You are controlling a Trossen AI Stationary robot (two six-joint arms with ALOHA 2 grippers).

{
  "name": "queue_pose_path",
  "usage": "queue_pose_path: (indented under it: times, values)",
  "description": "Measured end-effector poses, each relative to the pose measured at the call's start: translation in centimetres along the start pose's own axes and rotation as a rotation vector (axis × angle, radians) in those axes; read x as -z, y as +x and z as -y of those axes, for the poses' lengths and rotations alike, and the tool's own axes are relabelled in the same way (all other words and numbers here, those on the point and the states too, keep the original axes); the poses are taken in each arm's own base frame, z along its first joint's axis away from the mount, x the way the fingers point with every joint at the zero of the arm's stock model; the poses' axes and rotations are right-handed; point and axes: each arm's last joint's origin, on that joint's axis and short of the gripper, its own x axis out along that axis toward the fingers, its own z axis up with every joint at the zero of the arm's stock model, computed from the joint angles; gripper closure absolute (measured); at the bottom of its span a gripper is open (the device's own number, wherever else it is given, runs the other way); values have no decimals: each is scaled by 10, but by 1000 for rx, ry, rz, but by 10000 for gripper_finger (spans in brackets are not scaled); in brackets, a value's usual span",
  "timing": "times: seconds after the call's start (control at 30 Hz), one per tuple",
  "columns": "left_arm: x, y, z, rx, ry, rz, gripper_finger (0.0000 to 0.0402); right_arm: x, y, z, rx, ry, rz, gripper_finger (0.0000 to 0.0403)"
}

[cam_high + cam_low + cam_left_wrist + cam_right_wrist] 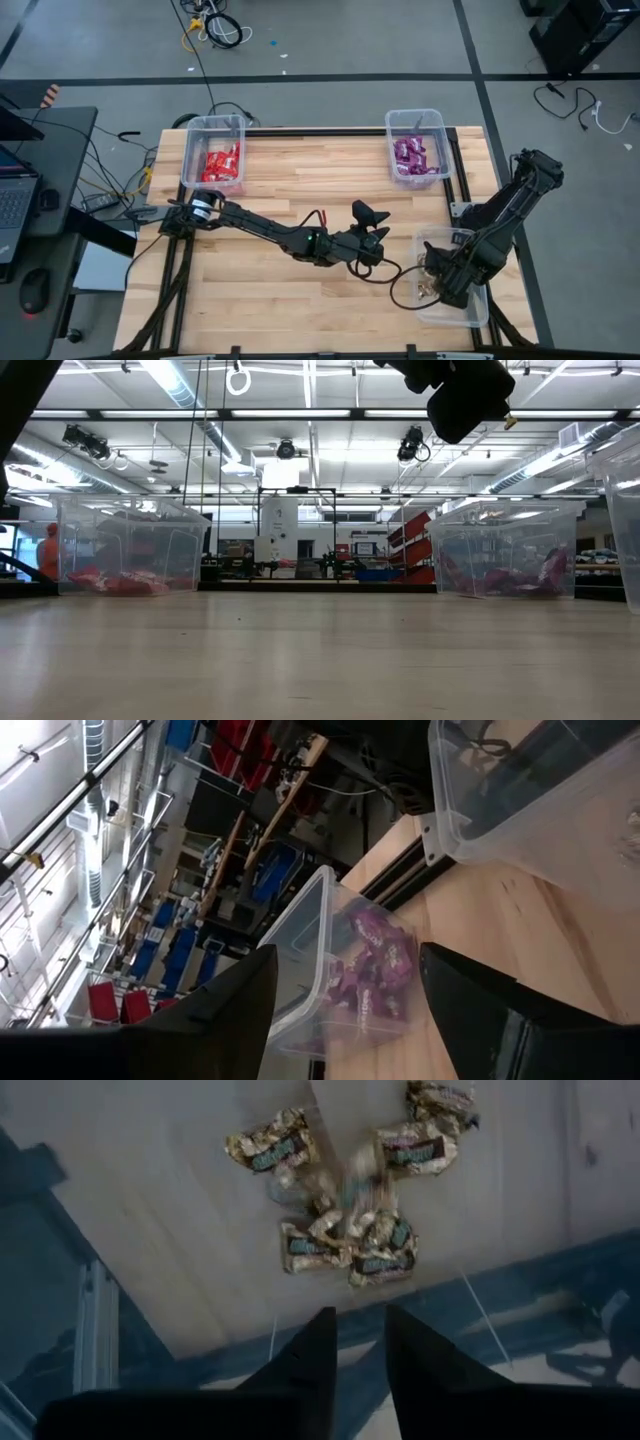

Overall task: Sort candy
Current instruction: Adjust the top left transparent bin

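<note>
Gold candy (345,1230) falls into the lower right bin (478,312) because the right gripper (360,1342) hangs above, fingers slightly apart, holding nothing.

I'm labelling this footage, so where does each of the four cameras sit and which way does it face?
High view: overhead, straight down on the wooden table; both arms show.
Low view: table height, level across the table; one arm's end hangs at top.
Left wrist view: on the left arm, facing the clear plastic bin of purple packets; its open fingers show.
Right wrist view: down into a bin of gold foil-wrapped pieces; its fingers show.
Shared: the purple bin also appears in the high view.
</note>
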Motion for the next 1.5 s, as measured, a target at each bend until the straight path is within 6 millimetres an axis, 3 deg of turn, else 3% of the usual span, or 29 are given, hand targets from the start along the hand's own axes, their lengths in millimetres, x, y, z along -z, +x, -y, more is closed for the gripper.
queue_pose_path:
  times: [0.13,0.23,0.37,0.5,0.7,0.83,1.03,1.23,1.5]
  values:
    - [-2,-3,0,-18,8,-22,152,2,-11,0,3,54,-2,321]
    - [-9,-16,-9,-19,18,-34,152,3,-31,-3,-23,65,49,324]
    - [-17,-38,-38,14,-30,-16,152,5,-69,-6,-64,32,266,332]
    - [-12,-64,-72,132,-137,78,152,2,-101,-8,-64,-73,575,339]
    - [3,-126,-124,213,-270,239,152,-15,-129,-15,-23,-228,919,345]
    - [20,-165,-145,225,-314,289,152,-34,-142,-20,-20,-306,1061,348]
    - [60,-212,-161,200,-362,239,152,-74,-161,-20,-27,-235,1240,351]
    - [104,-230,-155,155,-419,35,152,-112,-173,-7,-46,-56,1349,351]
    - [155,-245,-145,36,-408,-247,152,-162,-164,16,105,16,1319,364]
